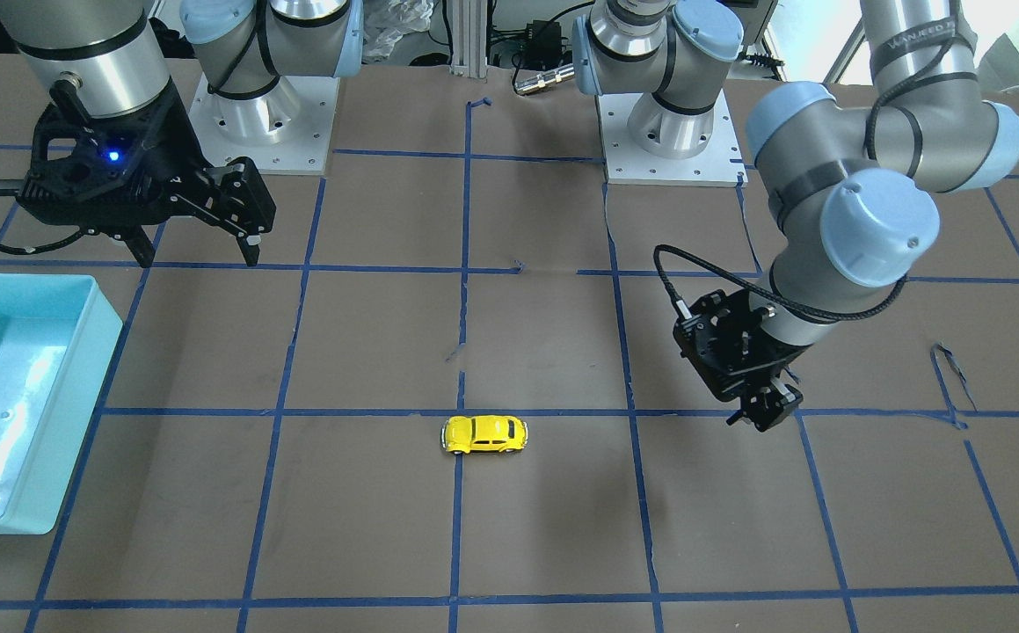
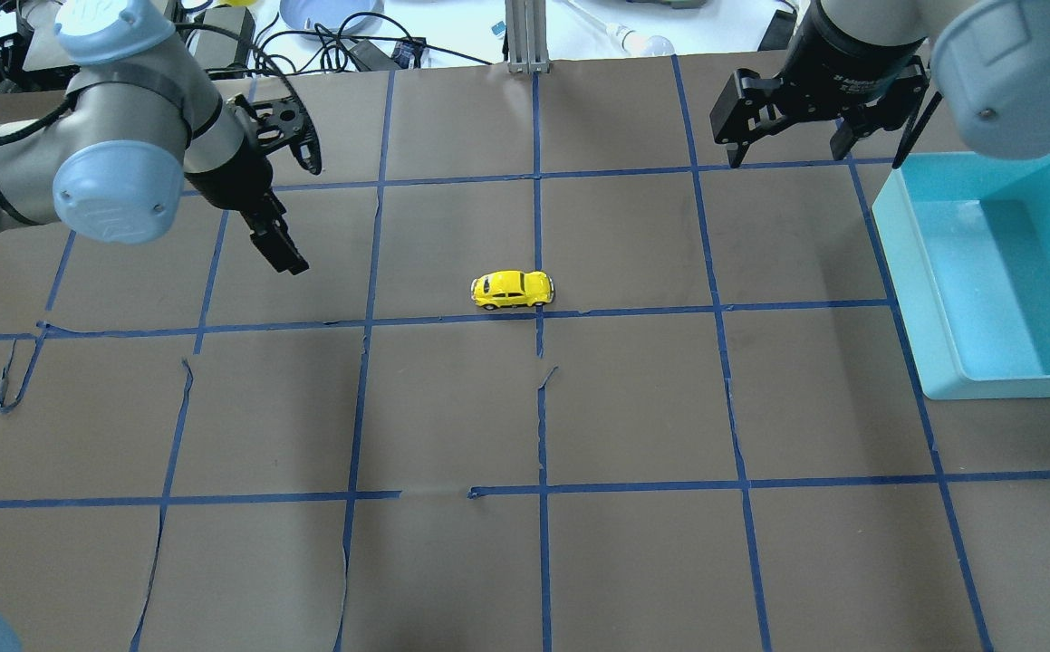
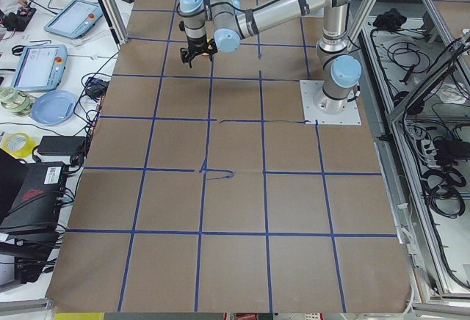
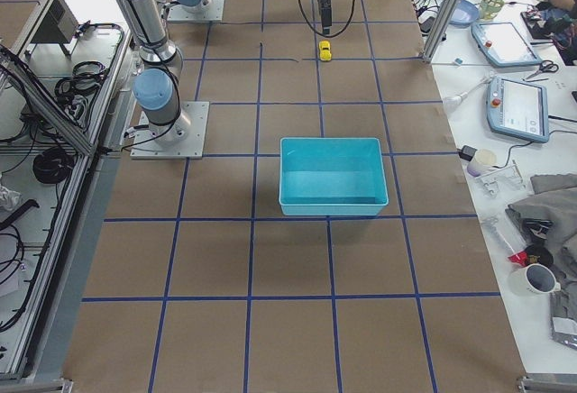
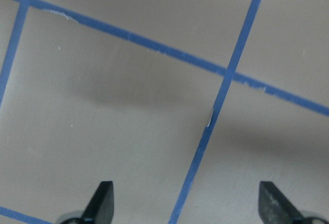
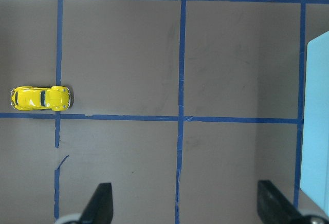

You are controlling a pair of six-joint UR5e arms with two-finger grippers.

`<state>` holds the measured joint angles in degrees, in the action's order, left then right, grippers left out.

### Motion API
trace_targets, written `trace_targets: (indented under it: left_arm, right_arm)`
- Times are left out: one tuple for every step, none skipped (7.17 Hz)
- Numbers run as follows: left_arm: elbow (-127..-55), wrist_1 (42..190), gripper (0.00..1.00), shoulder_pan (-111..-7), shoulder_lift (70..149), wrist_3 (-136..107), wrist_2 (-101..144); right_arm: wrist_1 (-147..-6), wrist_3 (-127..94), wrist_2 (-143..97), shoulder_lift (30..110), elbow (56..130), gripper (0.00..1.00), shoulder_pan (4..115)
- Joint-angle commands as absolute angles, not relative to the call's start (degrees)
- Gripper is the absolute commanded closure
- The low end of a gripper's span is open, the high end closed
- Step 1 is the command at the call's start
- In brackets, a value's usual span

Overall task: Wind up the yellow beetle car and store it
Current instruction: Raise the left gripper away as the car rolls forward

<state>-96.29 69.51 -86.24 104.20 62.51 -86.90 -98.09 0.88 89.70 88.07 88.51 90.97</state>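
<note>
The yellow beetle car [image 1: 484, 434] stands on its wheels on the brown table, on a blue tape line near the middle [image 2: 513, 289]. It also shows at the left of the right wrist view [image 6: 41, 98] and far off in the exterior right view [image 4: 325, 50]. My left gripper [image 2: 284, 258] hovers open and empty to the car's left, about one grid square away [image 1: 764, 413]; its wrist view shows only bare table between the spread fingertips [image 5: 103, 199]. My right gripper [image 2: 787, 149] is open and empty, high over the far right, beside the bin [image 1: 198, 259].
A light blue open bin [image 2: 905, 272] stands on the table's right side, with nothing seen inside [image 1: 78, 396]. Blue tape lines grid the brown paper, torn in spots. Both arm bases [image 1: 667, 132] stand on the robot's side of the table.
</note>
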Motion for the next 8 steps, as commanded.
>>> trace_targets:
  left_arm:
    - [-95.71, 71.97, 0.00, -92.09, 100.91, 42.27, -87.19]
    - [-95.36, 73.03, 0.00, -94.02, 99.59, 36.36, -87.45]
    - [-94.14, 75.73, 0.00, -95.26, 98.19, 30.73, -88.93]
    - [-93.09, 78.46, 0.00, -95.45, 96.78, 23.97, -89.38]
    - [-92.82, 80.05, 0.00, -95.54, 94.85, 18.25, -94.00]
    - [-92.81, 82.50, 0.00, -94.75, 92.40, 16.80, -94.48]
    - [-92.90, 83.14, 0.00, -93.88, 90.29, 13.74, -94.57]
    - [-92.90, 83.41, 0.00, -91.34, 89.48, 10.75, -94.31]
  right_arm:
    - [-98.09, 0.88, 89.56, 88.07, 88.51, 0.00, 90.97]
    - [-98.09, 0.88, 89.39, 87.89, 88.51, 0.00, 90.97]
    - [-98.09, 1.14, 89.21, 87.63, 88.51, 0.00, 91.05]
    - [-98.09, 7.84, 89.12, 86.84, 89.20, 0.00, 91.23]
    - [-99.13, 17.65, 86.95, 85.36, 90.34, 0.00, 91.58]
    - [-102.36, 25.41, 85.10, 83.08, 90.96, 0.00, 92.02]
    - [-104.48, 32.19, 84.56, 80.53, 91.05, 0.00, 93.33]
    - [-108.85, 37.48, 84.03, 77.03, 90.88, 0.00, 95.86]
